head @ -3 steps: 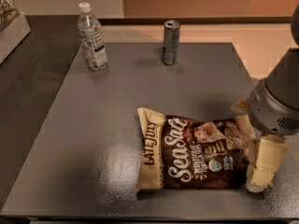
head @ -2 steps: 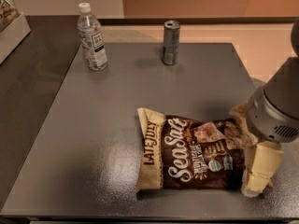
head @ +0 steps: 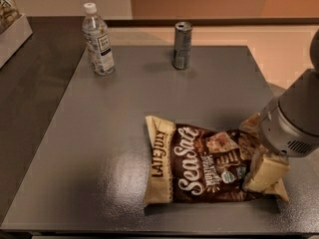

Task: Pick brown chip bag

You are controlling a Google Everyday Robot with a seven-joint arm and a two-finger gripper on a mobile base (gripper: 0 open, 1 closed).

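Note:
The brown chip bag lies flat on the grey table, front right of centre. It has a dark brown middle, tan ends, white "Sea Salt" script and "LATE JULY" lettering on the left end. My gripper comes in from the right on a grey arm. It sits low over the bag's right end and hides part of that end.
A clear water bottle stands at the table's back left. A grey drink can stands at the back centre. A darker counter runs along the left, with a box at its far end. The table's right edge lies just beyond the arm.
My gripper has moved a little left and down onto the bag's right end. The bag, bottle and can have not moved.

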